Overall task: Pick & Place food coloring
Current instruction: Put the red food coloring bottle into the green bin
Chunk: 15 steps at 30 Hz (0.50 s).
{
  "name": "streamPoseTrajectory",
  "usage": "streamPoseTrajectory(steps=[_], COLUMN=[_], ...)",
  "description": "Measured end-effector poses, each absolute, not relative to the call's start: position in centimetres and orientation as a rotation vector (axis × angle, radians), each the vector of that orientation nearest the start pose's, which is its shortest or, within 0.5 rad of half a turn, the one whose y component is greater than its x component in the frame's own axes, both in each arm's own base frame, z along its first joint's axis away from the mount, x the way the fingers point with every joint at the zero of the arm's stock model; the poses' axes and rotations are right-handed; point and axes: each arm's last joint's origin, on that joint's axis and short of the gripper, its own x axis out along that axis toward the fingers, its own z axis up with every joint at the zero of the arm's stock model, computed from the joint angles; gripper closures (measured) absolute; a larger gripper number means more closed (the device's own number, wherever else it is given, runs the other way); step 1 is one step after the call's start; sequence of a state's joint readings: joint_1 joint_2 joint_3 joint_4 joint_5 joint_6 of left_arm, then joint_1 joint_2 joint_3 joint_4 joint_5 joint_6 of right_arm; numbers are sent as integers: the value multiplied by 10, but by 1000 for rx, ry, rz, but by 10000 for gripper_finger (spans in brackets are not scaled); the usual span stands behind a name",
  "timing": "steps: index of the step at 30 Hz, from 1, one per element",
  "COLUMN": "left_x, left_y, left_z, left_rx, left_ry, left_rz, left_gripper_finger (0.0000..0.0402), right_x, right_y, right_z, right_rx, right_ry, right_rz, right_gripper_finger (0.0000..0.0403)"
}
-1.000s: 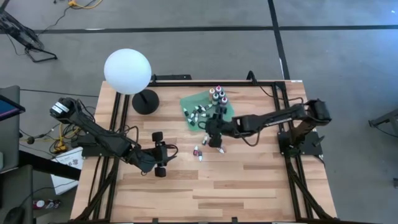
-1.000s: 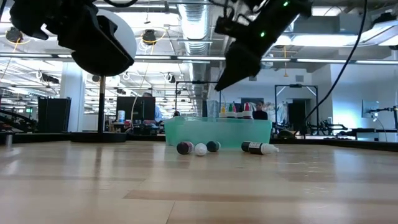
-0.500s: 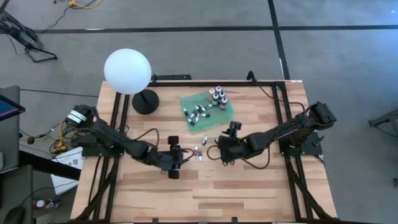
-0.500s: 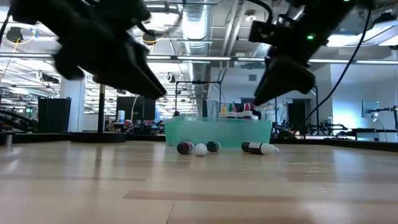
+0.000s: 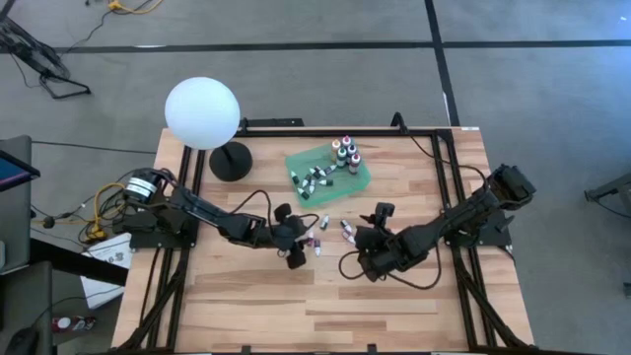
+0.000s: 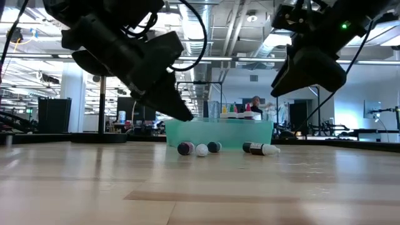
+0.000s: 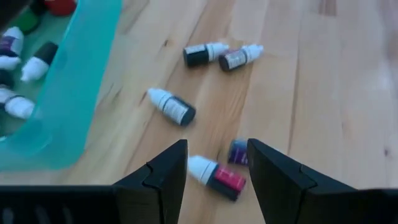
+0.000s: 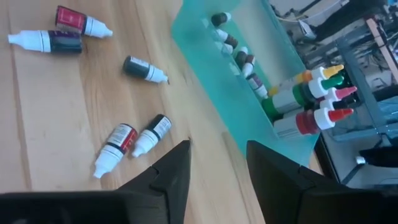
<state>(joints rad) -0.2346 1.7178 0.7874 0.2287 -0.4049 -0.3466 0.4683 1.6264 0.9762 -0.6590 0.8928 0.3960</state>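
Wooden table (image 5: 394, 306): green tray (image 5: 361, 179), five loose droppers (image 5: 317, 243), lamp base (image 5: 230, 161).

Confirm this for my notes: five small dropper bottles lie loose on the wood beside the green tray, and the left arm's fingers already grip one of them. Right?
Not quite. The five loose dropper bottles do lie beside the green tray, but the left gripper holds nothing. The left wrist view shows its fingers apart, above a red-labelled bottle.

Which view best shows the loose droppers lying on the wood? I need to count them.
The right wrist view: five loose droppers lie unobstructed beside the green tray. The left wrist view shows five too, one partly hidden by a finger. The high view makes them specks; the low view overlaps them.
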Motion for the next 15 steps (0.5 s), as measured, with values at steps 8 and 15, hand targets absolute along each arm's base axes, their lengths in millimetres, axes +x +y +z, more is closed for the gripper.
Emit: streamPoseTrajectory(steps=[8,15], left_x=[322,322], left_y=[-64,-63], left_z=[132,133], left_rx=[-167,-156], left_ry=[635,621], left_rz=[302,336], left_gripper_finger=[242,242], right_x=[268,268], right_y=[108,109], right_z=[184,184], right_rx=[-468,-465], right_ry=[913,911], right_rz=[-550,-552], right_gripper_finger=[269,270])
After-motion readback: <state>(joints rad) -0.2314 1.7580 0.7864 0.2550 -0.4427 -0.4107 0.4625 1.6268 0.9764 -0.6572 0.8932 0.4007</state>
